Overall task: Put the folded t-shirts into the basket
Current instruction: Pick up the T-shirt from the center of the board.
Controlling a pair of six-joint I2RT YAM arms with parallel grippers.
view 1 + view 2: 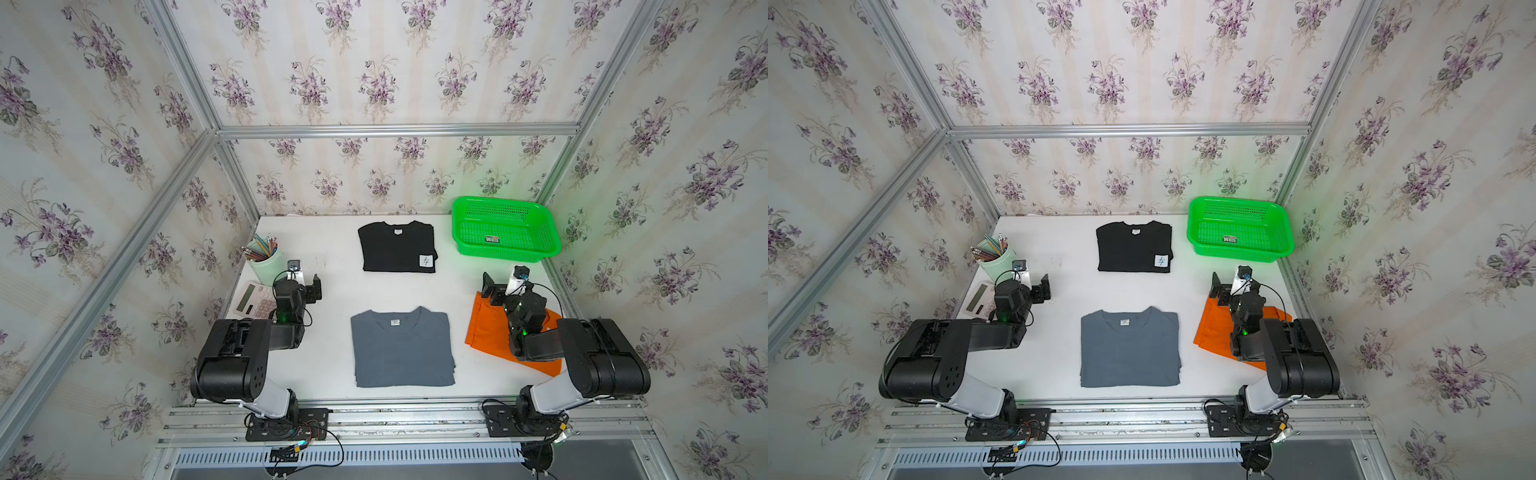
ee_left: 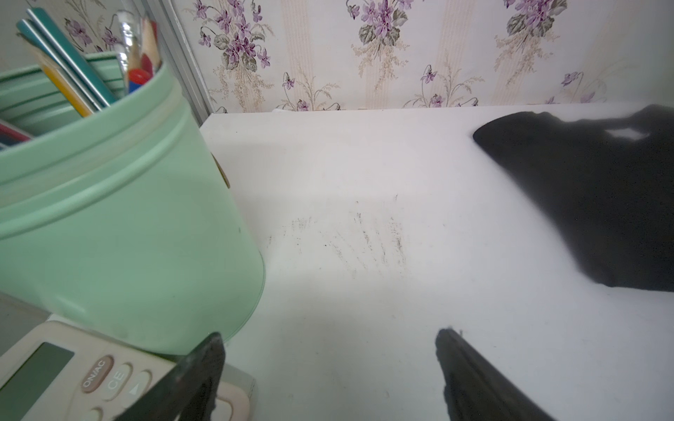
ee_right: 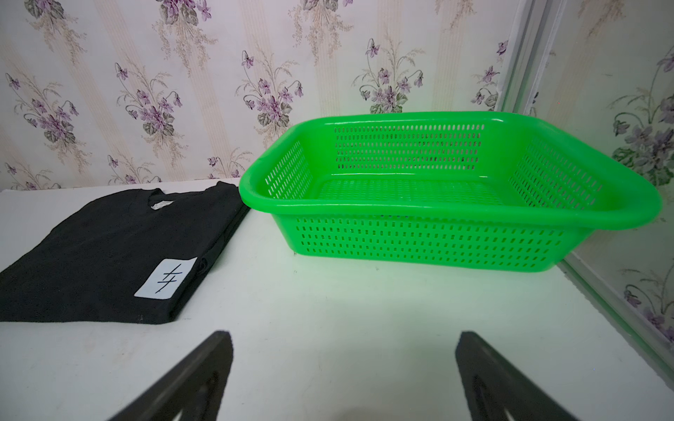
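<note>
White table (image 1: pixel 332 291): pencil cup (image 1: pixel 266 266), calculator (image 1: pixel 249 301) beside left jaws; orange tee (image 1: pixel 486 332) under right arm (image 1: pixel 540 345); both spread.

Bright, even, diffuse light is falling on the white tabletop (image 1: pixel 332 291) in both top views, leaving only faint, soft shadows, while the wide lens is stretching the wallpaper (image 1: pixel 374 75) toward the frame edges. The green basket (image 1: pixel 511 254) is throwing a green glow onto the tabletop and wallpaper beside it. In the left wrist view the mint cup (image 2: pixel 127 218) and black t-shirt (image 2: pixel 601 200) are looking blurred, and the tabletop is nearly washing out.
</note>
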